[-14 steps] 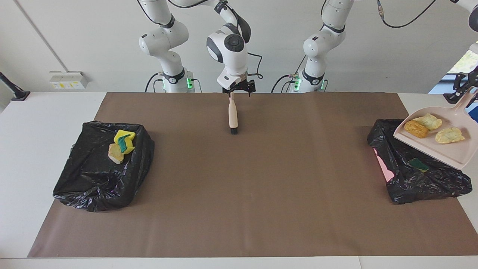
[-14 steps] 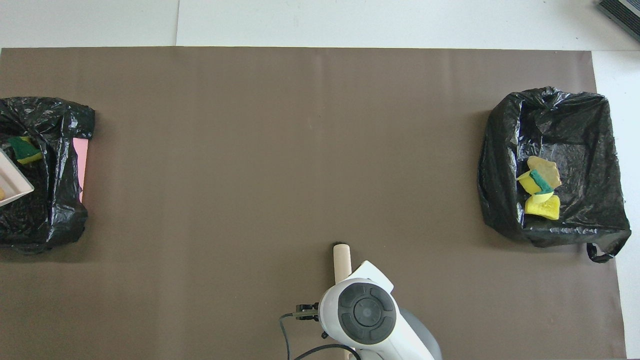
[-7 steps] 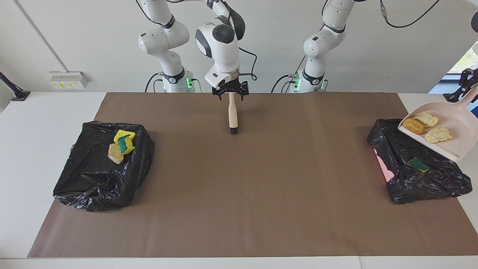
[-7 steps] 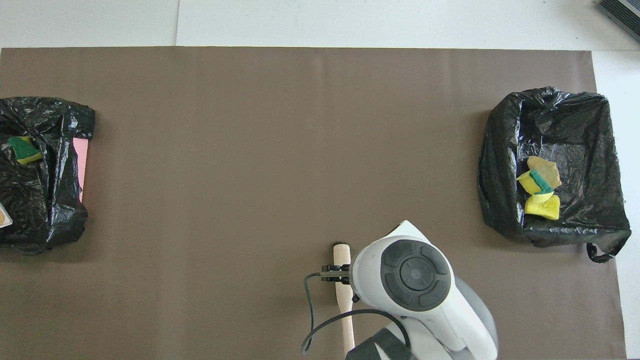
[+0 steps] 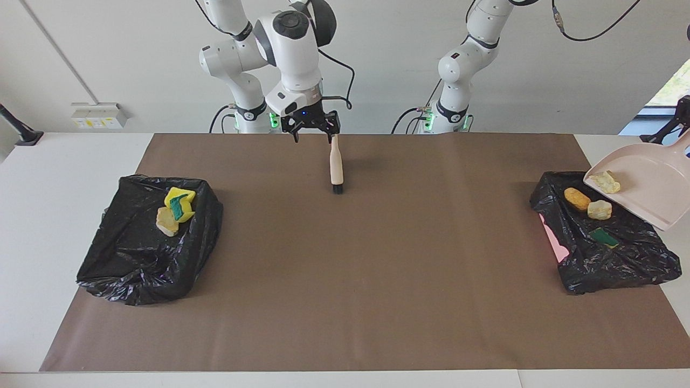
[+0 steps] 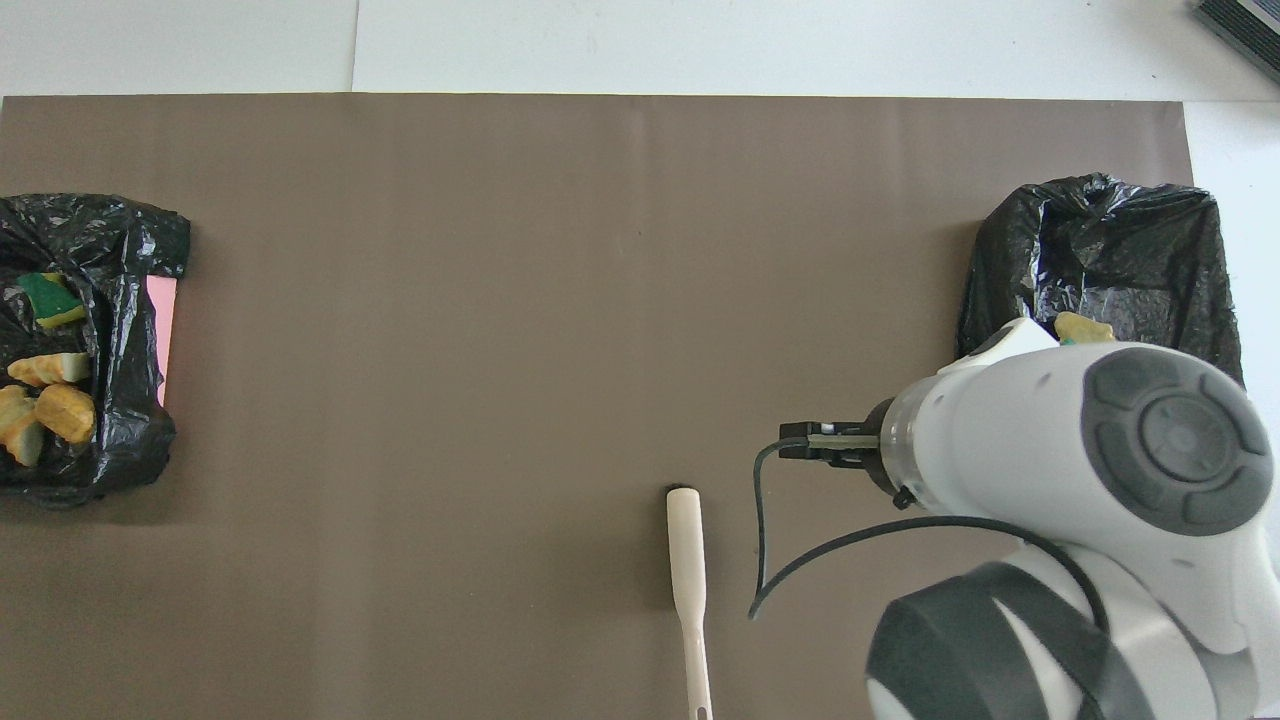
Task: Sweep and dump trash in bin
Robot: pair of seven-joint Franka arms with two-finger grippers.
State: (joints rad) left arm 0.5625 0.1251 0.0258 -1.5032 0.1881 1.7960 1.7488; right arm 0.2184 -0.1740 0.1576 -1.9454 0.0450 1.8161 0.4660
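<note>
Right claw [image 5: 311, 128]: fingers spread wide, holding nothing, raised over the robots' edge of the brown mat [image 5: 345, 302] on the tabletop [image 5: 70, 161].

Hand brush [image 5: 336, 166]: lies flat on the mat just beside and below the right claw, apart from it, bristles pointing away from the robots.

Left claw [image 5: 678, 121]: at the edge of the facing view, closed on the handle of the dustpan [image 5: 649, 188], which hangs tilted below it, lip down over the bin.

Bin, left arm's end [image 5: 604, 253]: black bag, beneath the dustpan. Contents: orange-brown chunk [image 5: 577, 199], beige chunk [image 5: 599, 209], pale yellow chunk, green-faced sponge [image 5: 604, 237].

Trash on dustpan: none.

Bin, right arm's end [image 5: 140, 253]: black bag, well apart from both claws. Contents: yellow sponge [image 5: 180, 203], tan chunk [image 5: 166, 221].
</note>
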